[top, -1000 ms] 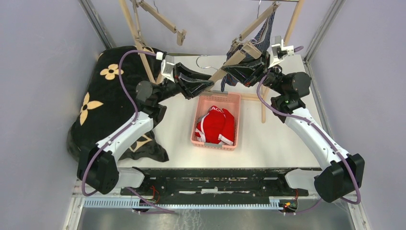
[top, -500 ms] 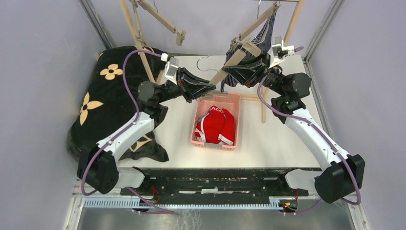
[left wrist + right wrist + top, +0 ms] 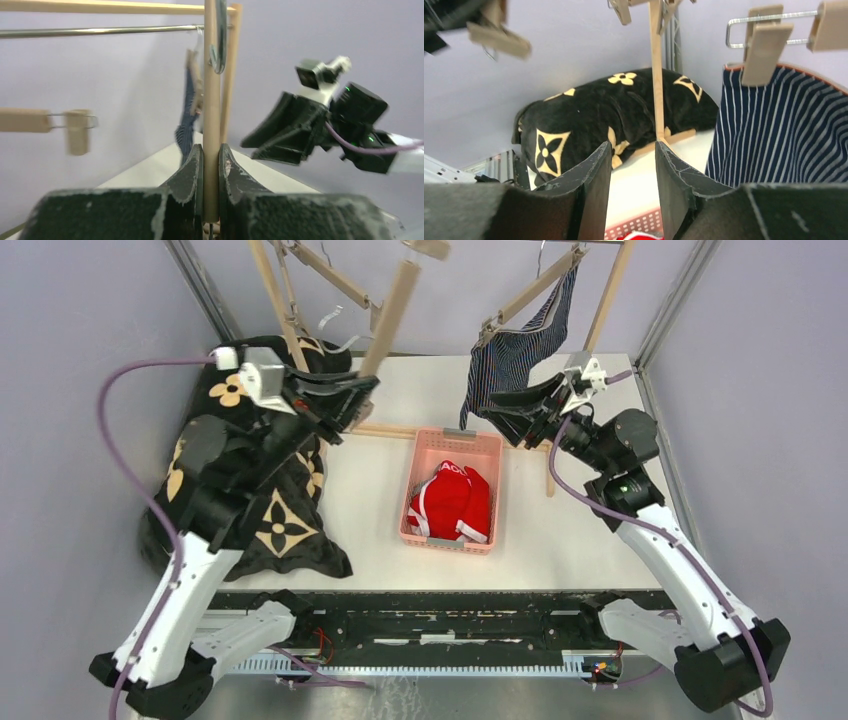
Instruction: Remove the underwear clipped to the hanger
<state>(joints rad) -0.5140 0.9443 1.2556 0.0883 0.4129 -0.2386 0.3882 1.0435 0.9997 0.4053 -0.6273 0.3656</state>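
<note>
The left fingers [image 3: 190, 170] are clamping tight on the wooden hanger bar [image 3: 211, 125], which is standing upright between them. The right fingers [image 3: 596, 190] are standing apart and gripping nothing. The dark blue striped boxers [image 3: 774, 130] are hanging from a wooden clip [image 3: 761, 50] just behind them, and the red briefs [image 3: 450, 502] are lying in the pink basket [image 3: 458, 437] below them.

The left arm [image 3: 185, 585] and right arm [image 3: 665, 550] are showing white shells and black joints, each trailing a purple cable [image 3: 160, 361]. The left gripper [image 3: 211, 155] and right gripper [image 3: 633, 150] are wearing scuffed black fingers [image 3: 674, 175].
</note>
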